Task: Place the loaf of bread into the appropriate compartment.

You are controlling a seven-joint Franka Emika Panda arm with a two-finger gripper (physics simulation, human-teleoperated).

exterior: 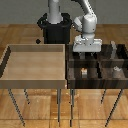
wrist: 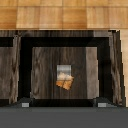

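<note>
- The loaf of bread (exterior: 84, 72), exterior view: a tiny golden-brown lump on the floor of a compartment (exterior: 81, 76) of the dark divided bin (exterior: 71, 70), in the cell at about 7 o'clock from the bin's centre. It lies free, touching no wall that can be made out.
- Exterior view: the gripper (exterior: 86, 54) hangs above the bin, at 12 o'clock from the loaf and apart from it. Finger spacing is too small to read here.
- Exterior view: the pale wooden tray (exterior: 35, 64) stands at 9 o'clock from the bin; small grey blocks (exterior: 116, 70) sit in a neighbouring cell at 3 o'clock.
- Wrist view: the loaf of bread (wrist: 64, 80) rests near the middle of the compartment (wrist: 45, 75), dark walls all round. It looks orange-brown with a pale grey upper part, slightly skewed.
- Wrist view: the two grey fingertips (wrist: 24, 104) show at the frame edge, spread wide apart, holding nothing.
- Judgement: the placing step appears complete; the next move calls for a straight retreat upward, clear of the walls.
</note>
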